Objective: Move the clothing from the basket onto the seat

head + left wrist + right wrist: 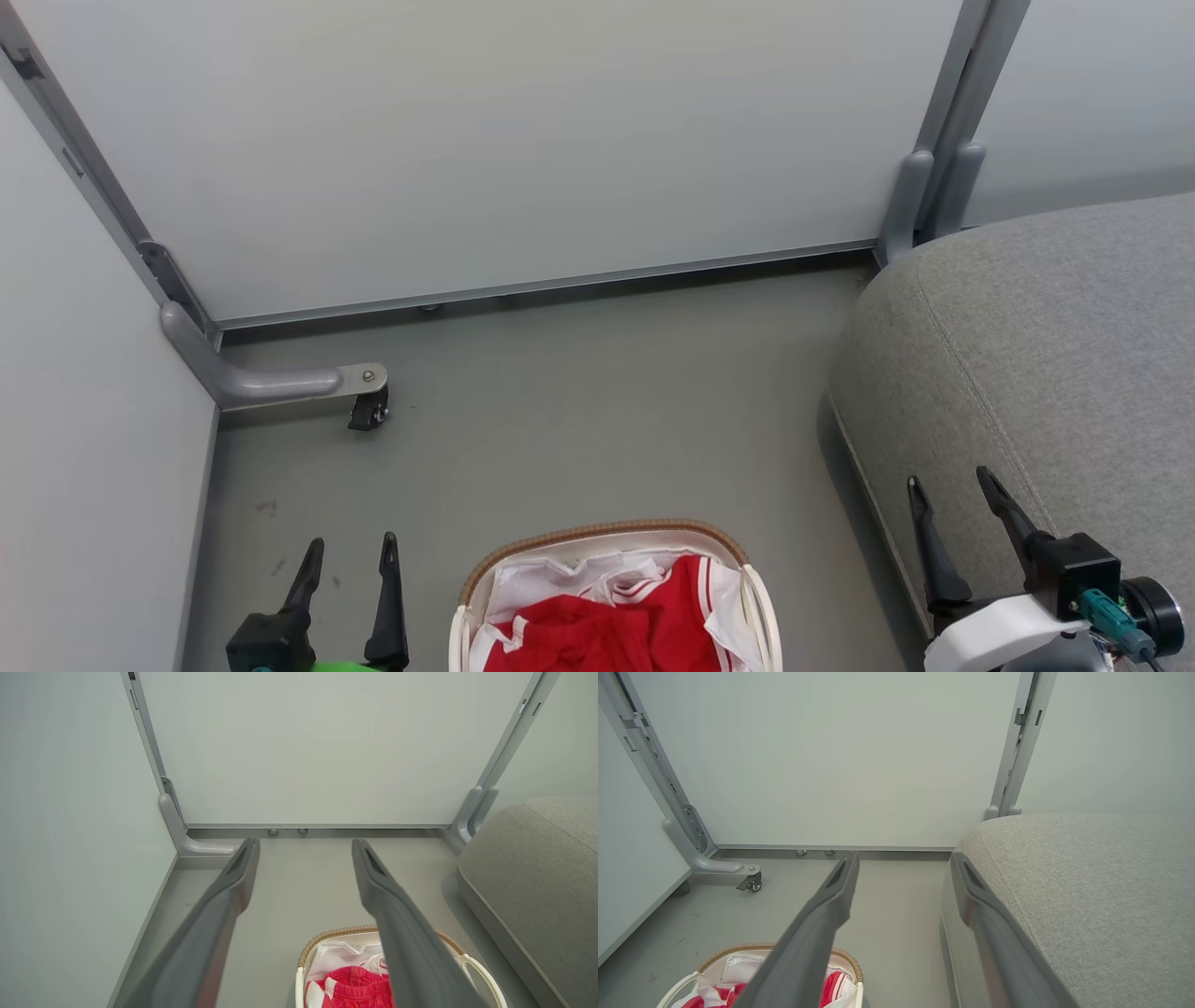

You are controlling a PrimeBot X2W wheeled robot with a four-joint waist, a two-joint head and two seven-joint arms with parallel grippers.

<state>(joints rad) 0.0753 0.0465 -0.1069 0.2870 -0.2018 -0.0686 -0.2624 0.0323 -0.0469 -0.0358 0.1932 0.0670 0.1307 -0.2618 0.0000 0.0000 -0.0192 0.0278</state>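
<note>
Lying crumpled in basket [484, 571], red clothing [597, 635] (white trim)

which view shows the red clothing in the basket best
Head view: the clothing lies unblocked in the basket, though cut off at the bottom edge. Left wrist view: a smaller patch, partly behind a finger. Right wrist view: red slivers beside a finger.

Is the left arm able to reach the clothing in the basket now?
Probably yes. The left tool is open and empty near the basket, and the clothing lies uncovered on top.
</note>
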